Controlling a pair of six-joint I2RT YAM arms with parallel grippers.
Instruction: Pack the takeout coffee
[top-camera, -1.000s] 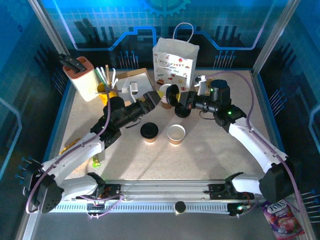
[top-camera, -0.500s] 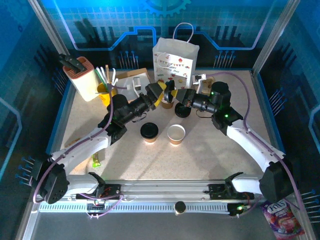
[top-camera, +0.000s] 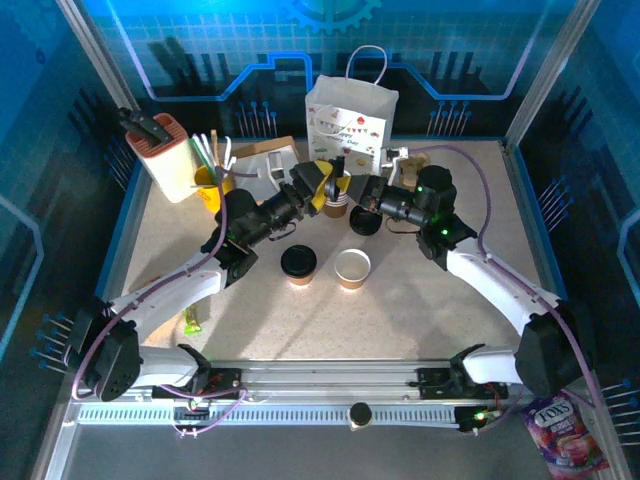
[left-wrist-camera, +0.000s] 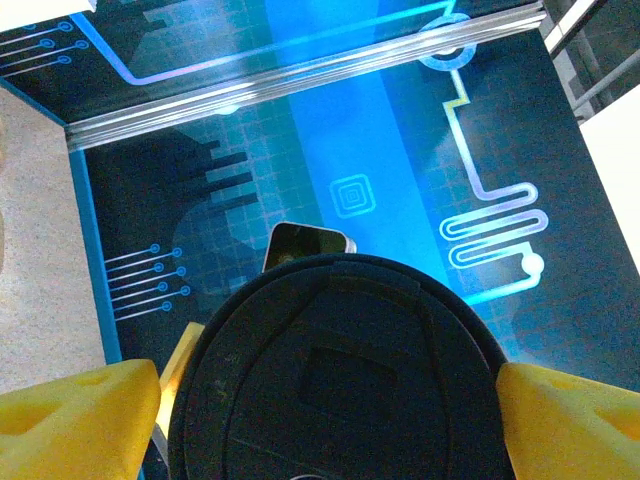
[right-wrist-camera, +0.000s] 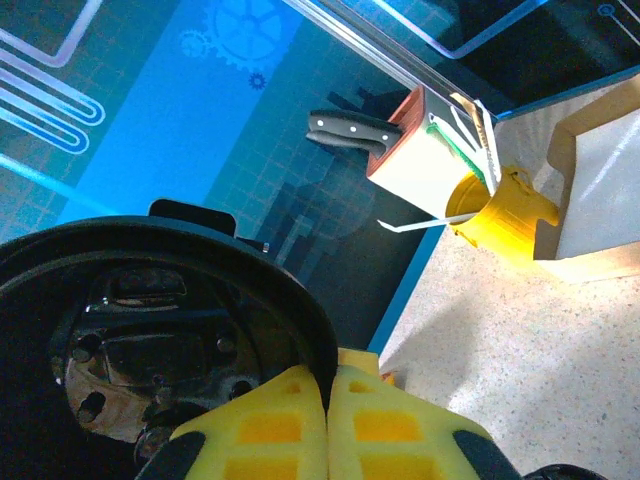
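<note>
Lidding stage. Right gripper (right-wrist-camera: 329, 392) pinched round black plastic lid (right-wrist-camera: 225, 280); left gripper (top-camera: 322, 188), wide, straddled the same lid, hold unclear. Handover to left gripper appeared due.

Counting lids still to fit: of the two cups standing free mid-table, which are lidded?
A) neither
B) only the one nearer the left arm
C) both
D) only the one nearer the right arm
B: the cup nearer the left arm wears a black lid; the other cup shows its open white inside.
</note>
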